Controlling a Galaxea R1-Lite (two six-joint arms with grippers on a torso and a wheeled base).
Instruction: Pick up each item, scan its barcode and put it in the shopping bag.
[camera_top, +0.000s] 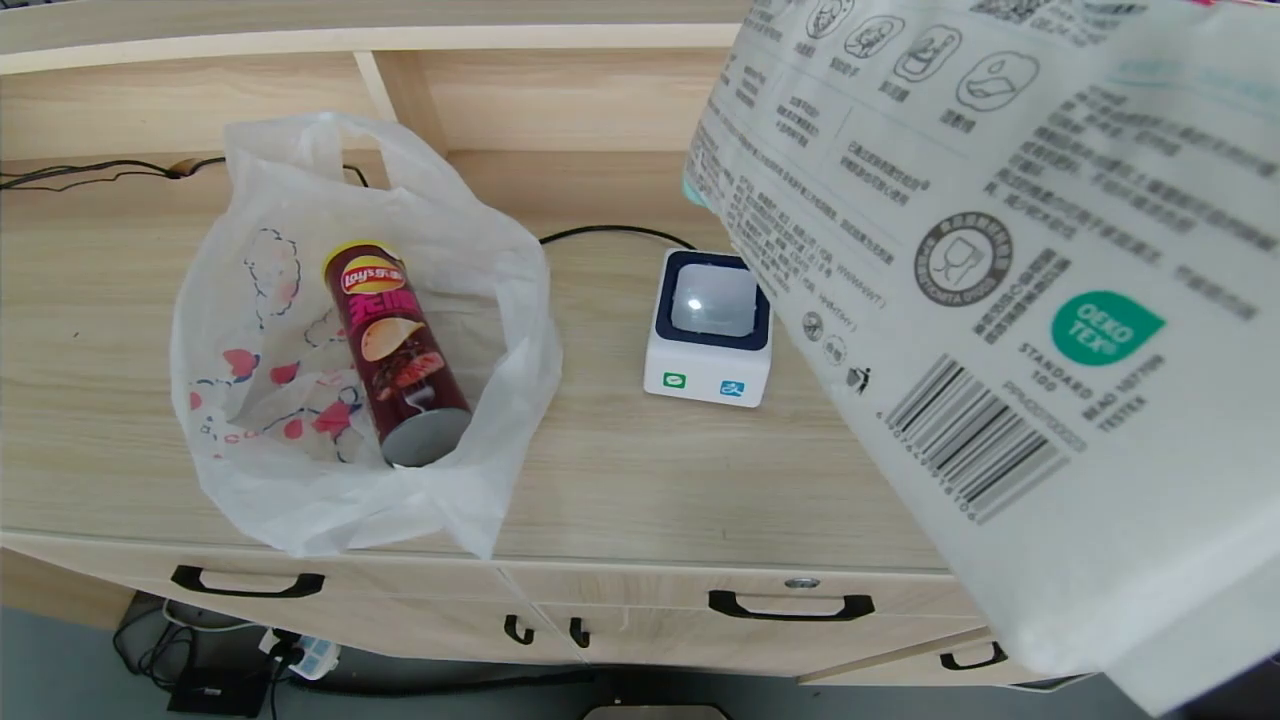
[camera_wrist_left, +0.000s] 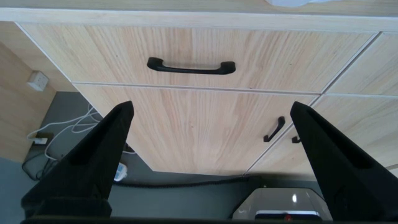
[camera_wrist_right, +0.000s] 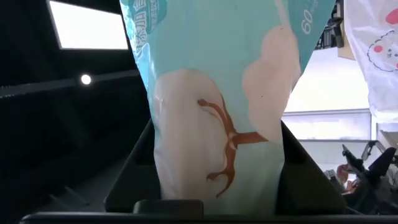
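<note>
A large white soft pack (camera_top: 1010, 260) with printed text and a barcode hangs high on the right, its barcode side turned up toward the head camera. In the right wrist view its pale blue front (camera_wrist_right: 217, 106) sits squeezed between the black fingers of my right gripper (camera_wrist_right: 214, 180), which is shut on it. The small white scanner (camera_top: 710, 328) with its dark-framed window stands on the counter, partly under the pack's edge. The white shopping bag (camera_top: 300, 230) lies open at the left with a dark red chips can (camera_top: 396, 352) inside. My left gripper (camera_wrist_left: 208, 162) is open, low in front of the drawers.
The wooden counter (camera_top: 640, 470) has a raised back shelf (camera_top: 400, 50). A black cable (camera_top: 610, 232) runs behind the scanner, and more cables (camera_top: 90, 172) lie at the far left. Drawers with black handles (camera_wrist_left: 190, 66) sit below the counter's front edge.
</note>
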